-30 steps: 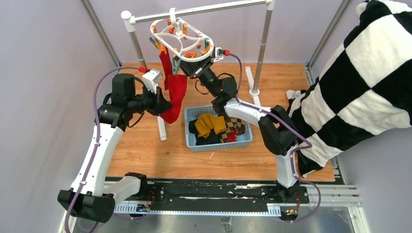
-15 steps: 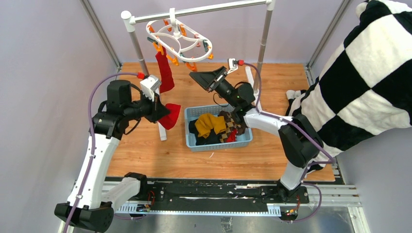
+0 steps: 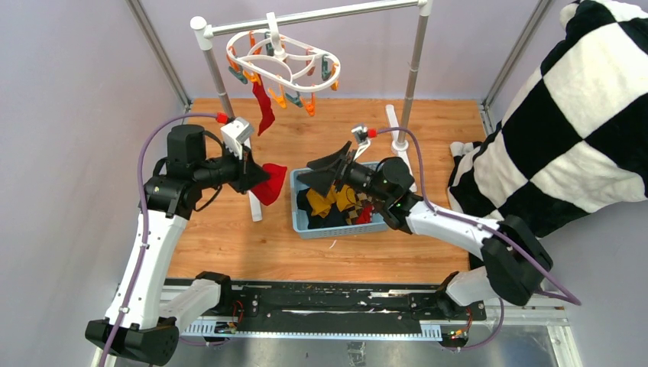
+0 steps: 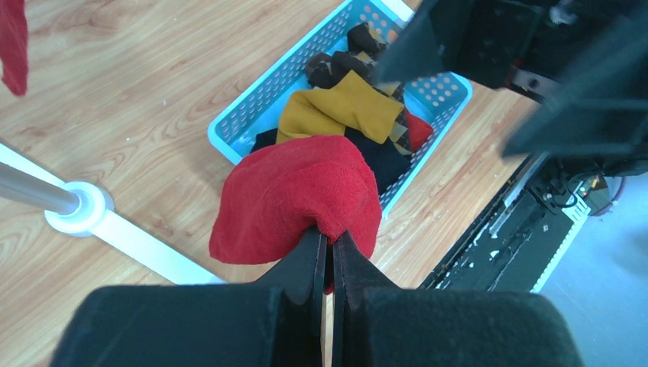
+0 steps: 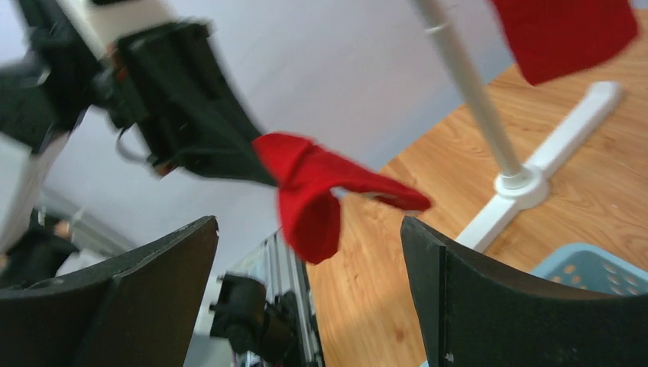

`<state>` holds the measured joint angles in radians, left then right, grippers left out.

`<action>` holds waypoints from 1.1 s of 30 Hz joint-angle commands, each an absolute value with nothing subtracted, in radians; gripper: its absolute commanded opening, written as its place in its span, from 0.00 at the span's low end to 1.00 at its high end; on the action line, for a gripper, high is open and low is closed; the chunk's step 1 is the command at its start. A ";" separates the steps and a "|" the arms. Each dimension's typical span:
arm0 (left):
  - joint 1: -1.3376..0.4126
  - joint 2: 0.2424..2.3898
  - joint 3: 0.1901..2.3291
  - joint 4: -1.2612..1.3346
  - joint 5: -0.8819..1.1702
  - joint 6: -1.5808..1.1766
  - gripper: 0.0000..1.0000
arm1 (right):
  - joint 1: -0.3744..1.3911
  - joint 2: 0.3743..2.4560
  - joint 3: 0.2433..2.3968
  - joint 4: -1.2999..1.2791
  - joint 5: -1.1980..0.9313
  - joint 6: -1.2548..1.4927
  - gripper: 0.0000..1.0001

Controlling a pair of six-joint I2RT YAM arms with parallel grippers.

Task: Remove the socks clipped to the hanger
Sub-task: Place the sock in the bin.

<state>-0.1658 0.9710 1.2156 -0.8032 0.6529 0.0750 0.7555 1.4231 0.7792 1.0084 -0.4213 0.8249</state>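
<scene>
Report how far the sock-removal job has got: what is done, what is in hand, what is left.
Done: several socks, a mustard sock among them, lie in the blue basket. In hand: the left claw is shut on a freed red sock beside the basket; the right claw is open and empty over it. Left: one hanging red sock is still pegged to the white hanger.

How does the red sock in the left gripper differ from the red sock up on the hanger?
The held red sock is bunched and pinched in the shut left gripper; the hanging red sock dangles long from a peg on the hanger. The held one sits low beside the basket; the hanging one is up by the rail. Both are red.
</scene>
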 commanded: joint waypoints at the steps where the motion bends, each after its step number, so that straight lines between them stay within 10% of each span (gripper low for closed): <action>1: -0.172 0.964 1.237 -0.802 0.719 0.066 0.00 | 0.847 1.342 0.868 0.843 -0.483 0.476 0.94; 12: -0.172 0.932 1.268 -0.854 0.857 0.064 0.00 | 0.883 1.420 1.045 0.675 -0.699 0.269 0.86; 19: -0.172 0.910 1.263 -0.854 0.871 0.064 0.00 | 0.899 1.416 1.036 0.691 -0.736 0.301 0.46; 26: -0.172 0.894 1.244 -0.856 0.832 0.064 0.91 | 0.860 1.386 1.040 0.652 -0.708 0.377 0.00; 33: -0.170 0.879 1.245 -0.874 0.643 0.073 1.00 | 0.696 1.318 0.948 0.467 -0.669 0.502 0.00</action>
<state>-0.1661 0.8909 1.2407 -0.8593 0.7689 0.0612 0.8047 1.3876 1.0111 0.5968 -0.7025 0.4084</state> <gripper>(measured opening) 0.994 0.026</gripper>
